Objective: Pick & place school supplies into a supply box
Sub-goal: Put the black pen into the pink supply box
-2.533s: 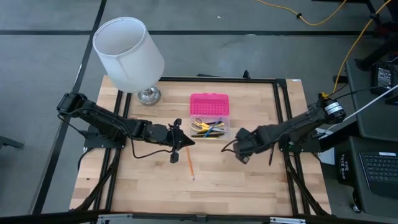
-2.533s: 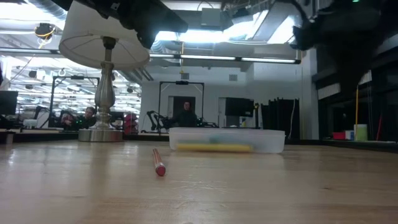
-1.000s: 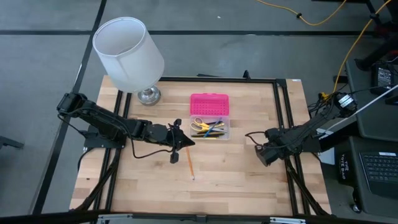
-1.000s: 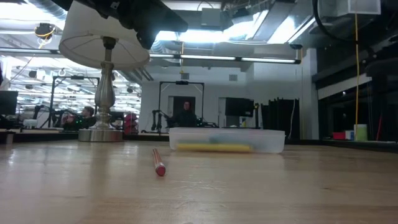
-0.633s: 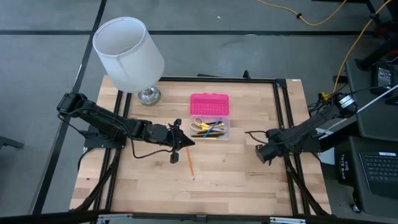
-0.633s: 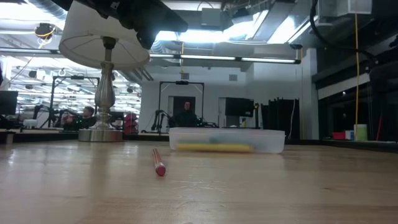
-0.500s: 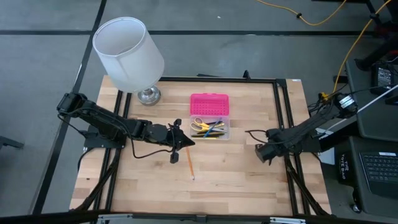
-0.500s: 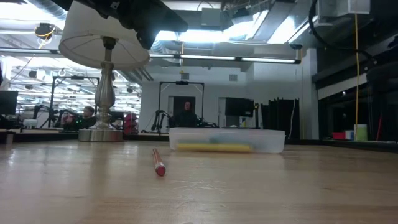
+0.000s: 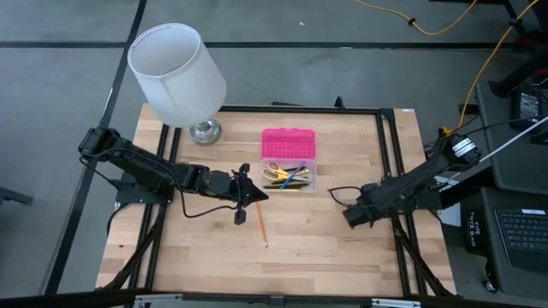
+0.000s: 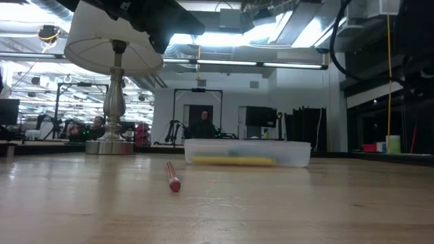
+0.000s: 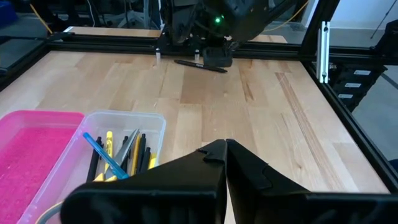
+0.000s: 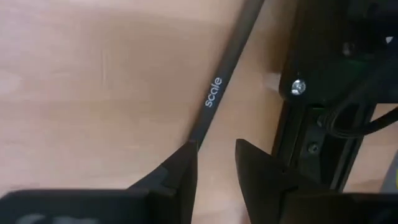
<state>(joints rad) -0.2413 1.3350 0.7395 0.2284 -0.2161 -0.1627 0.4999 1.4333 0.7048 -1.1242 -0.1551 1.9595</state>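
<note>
- Right gripper [image 9: 349, 215] sits low at right of centre in the high view, jaws parted, over a black pen [image 12: 222, 84] without clamping it.
- Left gripper [image 9: 259, 196] hangs left of centre, fingers shut and empty.
- Box [image 9: 288, 159], pink lid back, holds pens at upper centre.
- Orange pencil [image 9: 260, 227] lies just below it.

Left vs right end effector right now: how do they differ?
Left end effector is shut; right end effector is open. Left sits beside the box, near the pencil; right is low over a black pen towards the table's right edge. Both hold nothing.
</note>
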